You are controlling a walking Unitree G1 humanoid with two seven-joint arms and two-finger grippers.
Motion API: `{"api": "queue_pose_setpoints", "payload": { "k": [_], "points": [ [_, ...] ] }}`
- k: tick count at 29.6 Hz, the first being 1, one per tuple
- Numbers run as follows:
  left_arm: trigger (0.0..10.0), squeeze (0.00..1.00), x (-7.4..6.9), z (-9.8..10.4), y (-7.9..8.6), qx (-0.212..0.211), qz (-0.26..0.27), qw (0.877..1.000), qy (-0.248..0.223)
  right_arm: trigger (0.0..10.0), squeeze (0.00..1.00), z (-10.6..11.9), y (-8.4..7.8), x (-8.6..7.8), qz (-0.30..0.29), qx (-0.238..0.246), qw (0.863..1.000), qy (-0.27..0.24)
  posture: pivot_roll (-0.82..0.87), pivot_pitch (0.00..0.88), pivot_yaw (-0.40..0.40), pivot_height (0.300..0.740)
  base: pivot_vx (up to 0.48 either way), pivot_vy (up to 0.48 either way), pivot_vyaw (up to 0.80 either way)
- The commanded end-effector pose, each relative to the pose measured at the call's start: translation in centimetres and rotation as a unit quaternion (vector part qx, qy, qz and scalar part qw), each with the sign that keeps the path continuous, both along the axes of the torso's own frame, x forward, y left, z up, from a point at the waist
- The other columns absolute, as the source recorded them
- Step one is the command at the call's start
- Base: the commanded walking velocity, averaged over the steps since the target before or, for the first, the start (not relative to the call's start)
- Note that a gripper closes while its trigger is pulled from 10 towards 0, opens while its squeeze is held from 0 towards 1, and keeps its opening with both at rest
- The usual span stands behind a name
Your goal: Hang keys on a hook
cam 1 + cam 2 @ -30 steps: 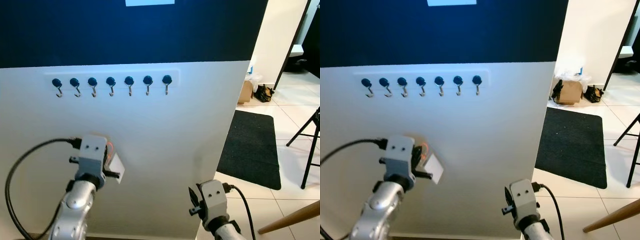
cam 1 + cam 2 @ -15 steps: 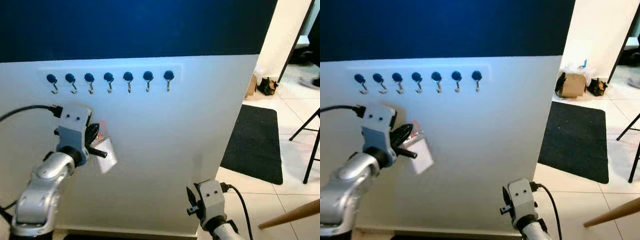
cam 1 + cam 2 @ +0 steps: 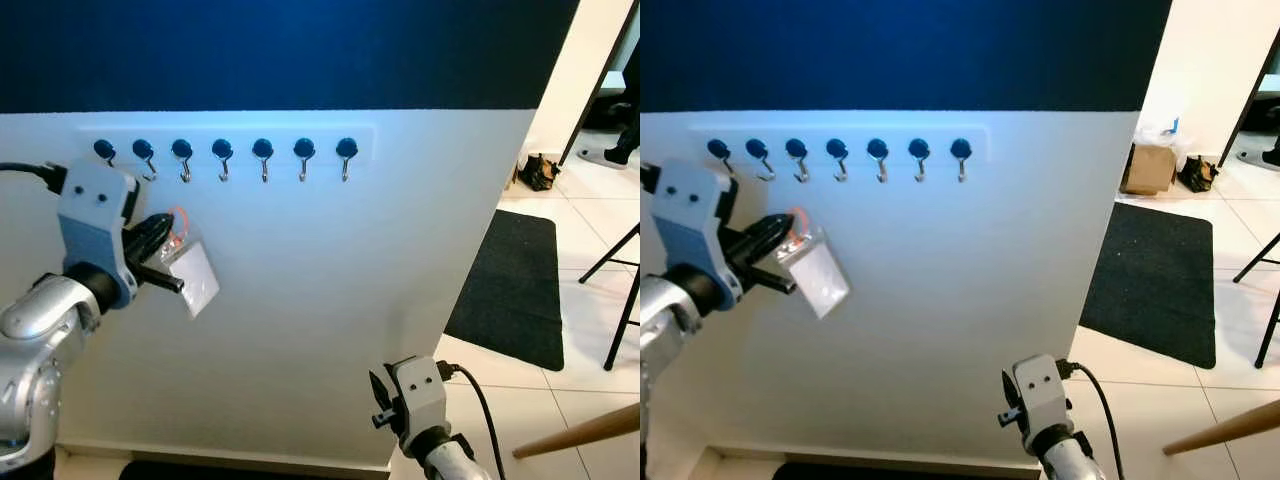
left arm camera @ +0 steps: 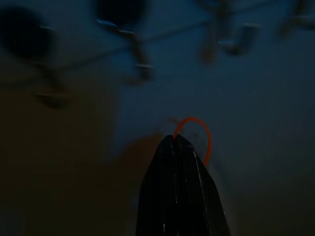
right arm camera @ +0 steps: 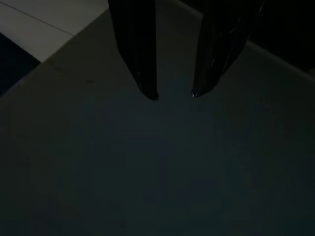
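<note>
Your left gripper (image 3: pixel 165 232) is pinching the keys (image 3: pixel 186 268) by their orange ring, just below the hook rail (image 3: pixel 222 150); your right gripper (image 5: pixel 174 93) is hanging idle, fingers apart.

wall (image 3: pixel 330 300) white, navy above | hooks (image 3: pixel 222 152) dark-knobbed | keys (image 3: pixel 185 262) apparently orange ring, white tag | mat (image 3: pixel 510 290) black

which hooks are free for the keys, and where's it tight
All seven dark-knobbed metal hooks on the white wall rail hang bare. The left gripper, shut on the orange-ringed key tag, crowds the two leftmost hooks; the rightmost hook has open wall beside it.
</note>
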State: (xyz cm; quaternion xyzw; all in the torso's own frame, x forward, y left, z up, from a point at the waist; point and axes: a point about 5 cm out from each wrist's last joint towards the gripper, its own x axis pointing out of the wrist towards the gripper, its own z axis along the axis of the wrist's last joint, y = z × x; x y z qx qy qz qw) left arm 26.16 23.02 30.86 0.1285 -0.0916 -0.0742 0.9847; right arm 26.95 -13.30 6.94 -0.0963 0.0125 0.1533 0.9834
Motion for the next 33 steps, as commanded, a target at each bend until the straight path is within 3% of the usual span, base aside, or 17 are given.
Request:
{"api": "queue_pose_setpoints", "payload": {
  "k": [1,5,6,13,18,25,33],
  "points": [
    [10.0,0.0,-0.6,0.7,1.8,0.023,0.035,0.999,0.005,10.0,0.0,-0.5,0.3,-0.3,0.01,0.0,1.0,0.008,0.16,0.178,0.043,0.74,0.0,0.0,0.0],
    [10.0,0.0,-1.6,0.8,2.7,0.047,0.026,0.998,0.018,10.0,0.0,-0.6,0.3,-0.3,0.012,0.0,1.0,0.011,0.16,0.181,0.042,0.74,0.0,0.0,0.0],
    [10.0,0.0,-2.4,0.8,3.3,0.06,0.032,0.997,0.032,10.0,0.0,-0.8,0.2,-0.3,0.013,-0.001,1.0,0.013,0.17,0.186,0.037,0.74,0.0,0.0,0.0],
    [10.0,0.0,-2.8,2.0,4.7,0.058,0.073,0.995,0.02,10.0,0.0,-0.9,0.1,-0.2,0.015,-0.002,1.0,0.016,0.17,0.189,0.029,0.74,0.0,0.0,0.0],
    [10.0,0.0,-3.0,4.0,5.6,0.069,0.093,0.993,-0.009,10.0,0.0,-0.9,0.2,-0.1,0.019,-0.002,1.0,0.016,0.17,0.191,0.025,0.74,0.0,0.0,0.0],
    [10.0,0.0,-3.0,5.1,5.1,0.068,0.077,0.994,-0.028,10.0,0.0,-1.0,0.3,-0.1,0.021,-0.003,1.0,0.017,0.17,0.191,0.025,0.74,0.0,0.0,0.0],
    [10.0,0.0,-1.8,5.4,3.3,0.056,0.031,0.997,-0.038,10.0,0.0,-1.0,0.3,-0.1,0.018,-0.001,1.0,0.016,0.16,0.188,0.034,0.74,0.0,0.0,0.0]
  ]
}}
